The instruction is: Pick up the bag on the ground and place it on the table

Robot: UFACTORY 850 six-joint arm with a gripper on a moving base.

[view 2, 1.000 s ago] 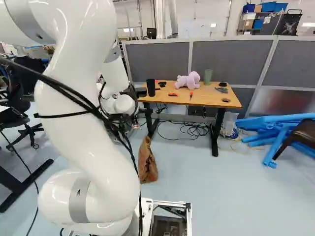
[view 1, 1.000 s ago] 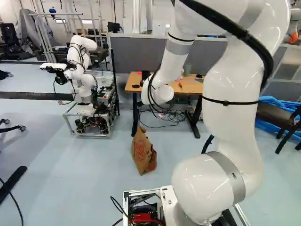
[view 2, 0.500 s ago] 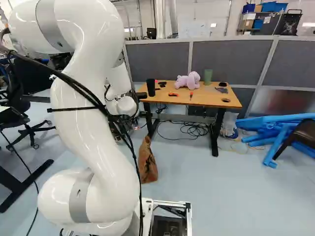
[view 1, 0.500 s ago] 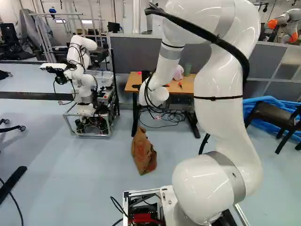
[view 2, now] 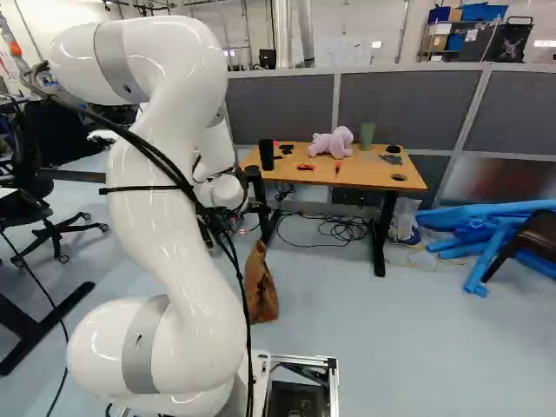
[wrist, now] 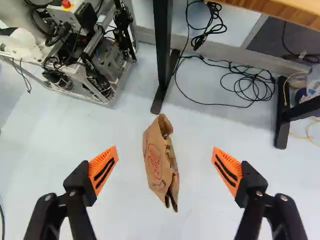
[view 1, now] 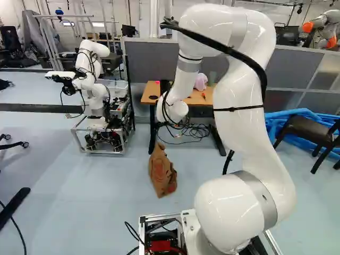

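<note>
The hand (wrist: 165, 148) is wide apart and grips nothing, its orange pads (wrist: 103, 168) facing each other on either side of the line down to the brown paper bag (wrist: 161, 167), which sits ahead of it on the floor (wrist: 122, 212), near the foot of a black table leg (wrist: 162, 47). The bag looks crumpled and narrow, and I can't be sure from here whether it stands or lies, or which end is its mouth. The step in hand seems to be the descent: best to come down with the bag centred and close across its narrow width, low enough to catch several folds rather than one loose edge, since thin paper may tear or slip. Stopping short of the floor would spare the fingertips. After that, a straight lift, then enough height to clear the edge of the table (view 2: 369, 176), with a spot chosen away from the purple plush toy (view 2: 333, 143) and the black tumbler (view 2: 266, 155). Red print (wrist: 154, 161) marks the bag's side.
</note>
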